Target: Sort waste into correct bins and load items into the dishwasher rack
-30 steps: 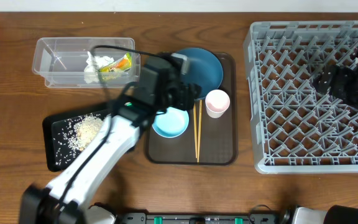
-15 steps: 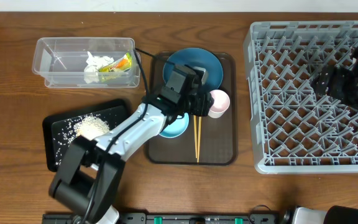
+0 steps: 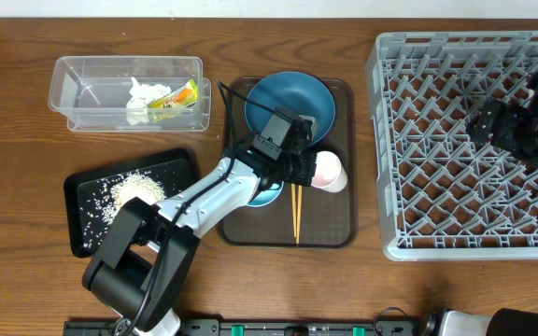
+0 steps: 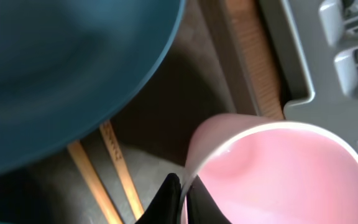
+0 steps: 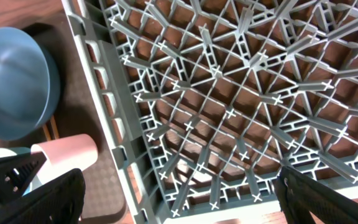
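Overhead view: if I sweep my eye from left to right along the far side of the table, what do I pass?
clear tub → blue plate → rack

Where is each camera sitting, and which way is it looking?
Overhead: fixed above the table, looking straight down at the dishwasher rack, brown tray, left arm and right arm.
Left wrist: on the left arm, looking down past the left gripper, shut on the rim of the pink cup.
Right wrist: over the rack, looking down through the open right gripper.
Shared: the pink cup and blue plate show in all three.
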Available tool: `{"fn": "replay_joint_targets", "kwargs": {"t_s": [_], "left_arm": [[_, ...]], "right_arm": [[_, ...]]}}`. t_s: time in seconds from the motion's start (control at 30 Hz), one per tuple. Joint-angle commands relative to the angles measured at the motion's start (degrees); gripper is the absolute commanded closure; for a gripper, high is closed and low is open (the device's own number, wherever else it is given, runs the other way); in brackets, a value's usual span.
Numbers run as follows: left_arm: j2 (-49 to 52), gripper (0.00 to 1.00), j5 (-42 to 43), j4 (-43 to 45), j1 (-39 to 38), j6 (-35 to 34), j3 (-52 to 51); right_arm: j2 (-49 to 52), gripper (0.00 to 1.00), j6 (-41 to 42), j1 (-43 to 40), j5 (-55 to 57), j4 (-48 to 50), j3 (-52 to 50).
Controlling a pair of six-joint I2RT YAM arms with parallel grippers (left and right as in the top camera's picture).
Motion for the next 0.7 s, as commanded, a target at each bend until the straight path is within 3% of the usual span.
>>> {"fn": "replay_joint_targets", "kwargs": {"t_s": [0.0,0.13,0.3,0.47,0.57,0.67], "left_arm": [[-0.3,0.94,1.2,-0.7,0.3,-0.1,0.4],[-6.0,0.94,8.7,-0.7,2.8,-1.4,0.4],[-15.1,0.94,15.1,-0.7,10.4,-10.8,0.4],[-18.6,0.94,26.9,0.8,18.3,-19.2,0.4],[-17.7,0.94,33.9,1.0,20.9,-28.4,0.4],[-16.4,0.94,38.7,2.2,21.4,-34.7,0.4]], "right_arm": [[0.1,0.01,-1.1,0.9,0.1,-0.3,0.4],[0.1,0.01,-2.1,0.9,0.1,-0.6,0.4],[0.2,0.01,-5.0,1.0,-3.4,-0.3,0.4],[0.3,0.04,-23.1,1.3,-28.3,-0.1,-0.7],[0.3,0.02,-36.2,3.0,-43.5,-0.5,-3.0],[0.3,0.03,-45.4,5.8,-51.1,-0.3,-6.5]]}}
